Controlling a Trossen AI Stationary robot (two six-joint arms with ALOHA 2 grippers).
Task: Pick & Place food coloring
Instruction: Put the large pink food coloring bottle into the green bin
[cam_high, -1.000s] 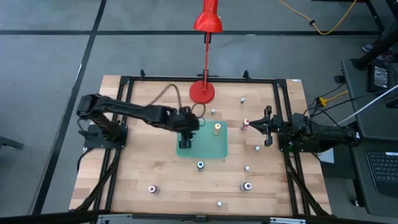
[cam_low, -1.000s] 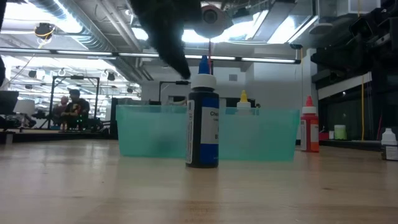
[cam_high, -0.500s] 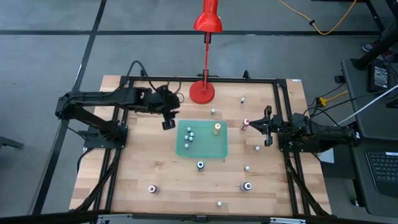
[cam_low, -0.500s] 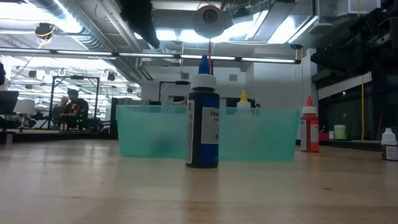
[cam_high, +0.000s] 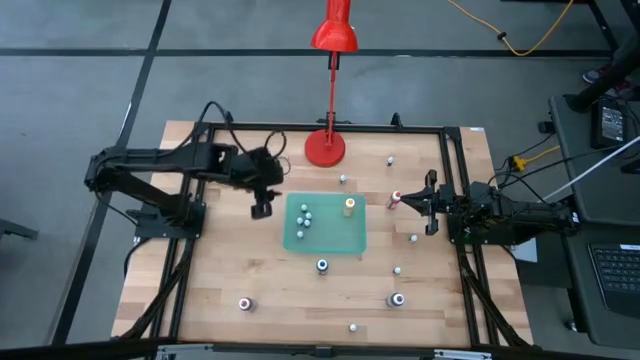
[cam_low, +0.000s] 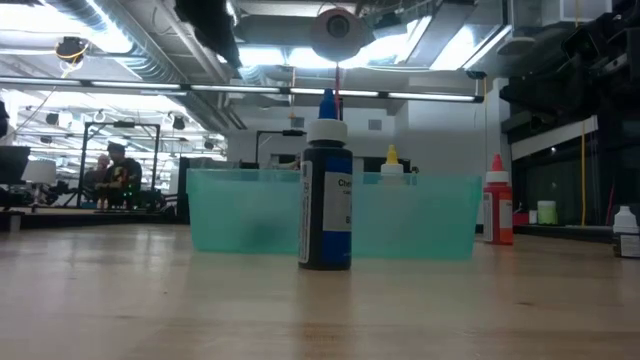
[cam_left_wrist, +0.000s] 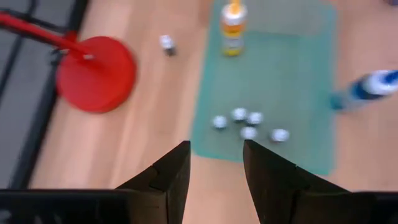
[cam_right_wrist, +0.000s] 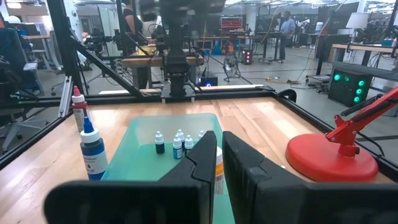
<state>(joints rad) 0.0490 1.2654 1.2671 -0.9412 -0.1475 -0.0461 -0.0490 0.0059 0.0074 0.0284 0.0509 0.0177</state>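
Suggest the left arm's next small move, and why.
Probably swing toward a loose bottle, such as the white-capped one near the lamp base: the left pincer hangs empty beside the green tray, which already holds several small bottles.

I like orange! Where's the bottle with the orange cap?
In the high view, the orange-capped bottle stands inside the green tray, at its far right corner, near the red lamp base.

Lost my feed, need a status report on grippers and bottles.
Left gripper open, empty, beside the green tray. Right gripper shut, parked at right edge. Five small bottles in tray, others scattered. Nothing in the way.
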